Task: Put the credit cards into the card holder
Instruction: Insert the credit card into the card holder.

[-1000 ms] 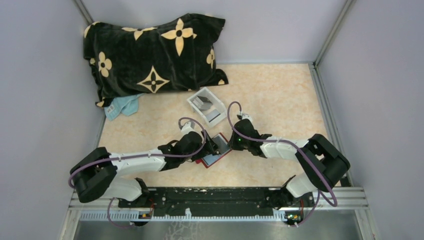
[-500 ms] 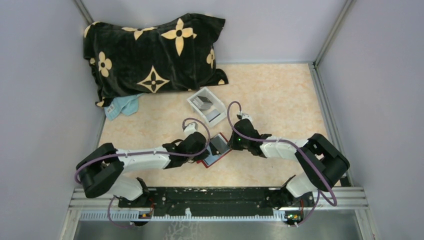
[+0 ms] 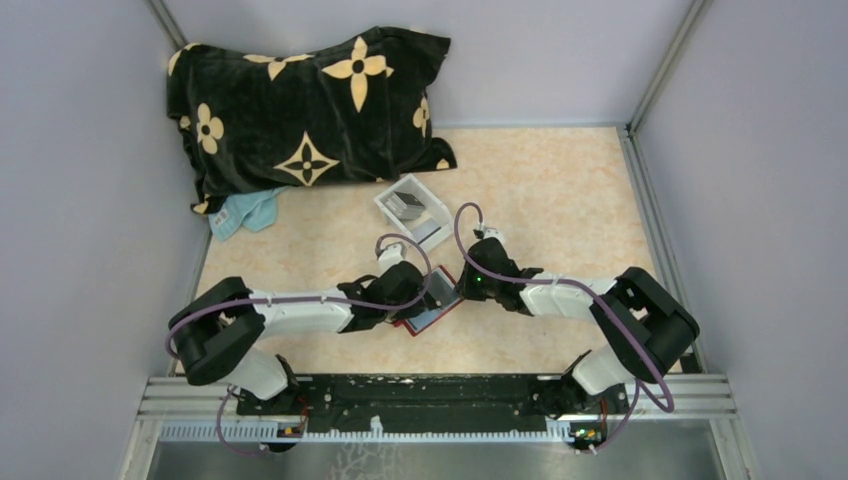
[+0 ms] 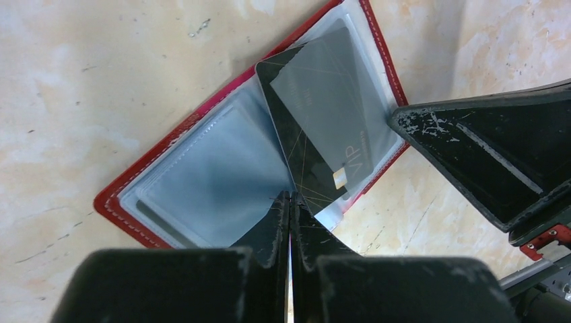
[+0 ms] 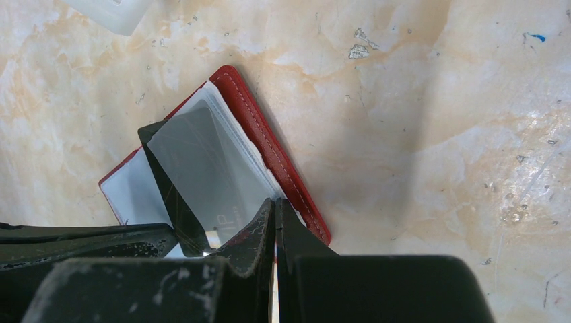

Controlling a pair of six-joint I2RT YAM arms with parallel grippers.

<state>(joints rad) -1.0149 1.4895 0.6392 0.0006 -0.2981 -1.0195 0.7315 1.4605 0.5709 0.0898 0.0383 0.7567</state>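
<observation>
The card holder (image 3: pixel 426 322) lies open on the table, red-edged (image 4: pixel 135 182) with clear sleeves. A dark grey credit card (image 4: pixel 323 114) marked VIP sits askew on its right page, partly under the clear sleeve (image 5: pixel 202 168). My left gripper (image 4: pixel 289 195) is shut, its tips at the card's near edge by the holder's centre fold; nothing shows between the fingers. My right gripper (image 5: pixel 276 200) is shut too, tips down on the right page next to the red border (image 5: pixel 283 175). In the top view both grippers (image 3: pixel 425 290) (image 3: pixel 463 283) meet over the holder. More credit cards (image 3: pixel 405 205) lie in the white tray.
The white tray (image 3: pixel 436 212) stands just beyond the holder, its corner also in the right wrist view (image 5: pixel 111 13). A black pillow with tan flowers (image 3: pixel 310 110) fills the back left, with a blue cloth (image 3: pixel 245 212) beside it. Walls enclose the table.
My left gripper has gone from open to shut and has come down a little over the holder. The right arm has not moved.
</observation>
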